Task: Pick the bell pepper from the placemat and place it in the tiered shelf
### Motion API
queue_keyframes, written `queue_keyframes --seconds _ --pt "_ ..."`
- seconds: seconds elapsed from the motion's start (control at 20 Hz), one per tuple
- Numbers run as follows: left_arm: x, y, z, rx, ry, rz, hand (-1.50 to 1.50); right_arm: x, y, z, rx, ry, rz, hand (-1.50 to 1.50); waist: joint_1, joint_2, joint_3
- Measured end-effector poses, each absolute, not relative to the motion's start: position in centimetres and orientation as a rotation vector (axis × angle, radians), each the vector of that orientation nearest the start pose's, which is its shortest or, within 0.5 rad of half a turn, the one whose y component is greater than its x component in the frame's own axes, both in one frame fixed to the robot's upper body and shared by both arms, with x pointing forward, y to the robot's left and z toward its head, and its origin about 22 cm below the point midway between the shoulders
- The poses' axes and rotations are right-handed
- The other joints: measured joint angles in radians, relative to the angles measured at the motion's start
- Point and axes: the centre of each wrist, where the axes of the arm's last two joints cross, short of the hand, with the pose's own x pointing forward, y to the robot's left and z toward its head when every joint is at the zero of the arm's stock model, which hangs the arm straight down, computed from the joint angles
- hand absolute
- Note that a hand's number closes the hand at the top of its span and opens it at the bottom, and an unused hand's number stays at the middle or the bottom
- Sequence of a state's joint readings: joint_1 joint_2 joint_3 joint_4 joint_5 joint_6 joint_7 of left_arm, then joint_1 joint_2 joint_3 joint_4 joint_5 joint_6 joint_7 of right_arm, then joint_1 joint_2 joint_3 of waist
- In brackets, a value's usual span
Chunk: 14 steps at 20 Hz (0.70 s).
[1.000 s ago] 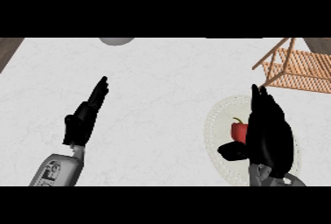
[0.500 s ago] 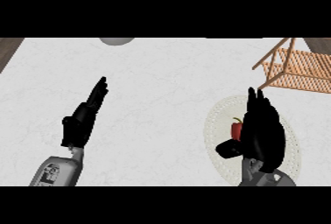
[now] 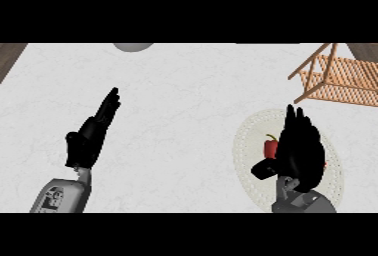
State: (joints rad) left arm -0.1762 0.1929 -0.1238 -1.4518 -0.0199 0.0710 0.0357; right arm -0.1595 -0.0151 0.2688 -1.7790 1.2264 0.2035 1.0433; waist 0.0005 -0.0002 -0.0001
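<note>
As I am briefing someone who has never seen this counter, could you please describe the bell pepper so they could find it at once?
Find the slatted wooden tiered shelf at the counter's far right; nearer the robot lies a pale oval placemat. The small red bell pepper with a green stem sits on it, beside the robot's black right hand.

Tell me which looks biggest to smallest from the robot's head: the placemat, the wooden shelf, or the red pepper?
1. Placemat, though the right robot hand covers part.
2. Tiered shelf, cut off by the edge, so this is unsure.
3. Bell pepper, clearly smallest, half hidden.
</note>
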Motion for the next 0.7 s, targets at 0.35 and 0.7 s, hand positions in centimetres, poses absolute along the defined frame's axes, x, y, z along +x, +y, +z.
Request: queue_keyframes --seconds 0.35,0.7 --pt "27.4 22.4 1.3 0.101 -1.573 -0.256 0.0 26.1 -16.4 6.9 -1.173 -0.784 0.576 -1.5 0.001 0.0 0.0" --pt "27.9 22.0 1.7 0.112 -1.576 -0.262 0.0 26.2 -16.6 5.8 -1.16 -0.77 0.587 -1.5 0.0 0.0 0.0"
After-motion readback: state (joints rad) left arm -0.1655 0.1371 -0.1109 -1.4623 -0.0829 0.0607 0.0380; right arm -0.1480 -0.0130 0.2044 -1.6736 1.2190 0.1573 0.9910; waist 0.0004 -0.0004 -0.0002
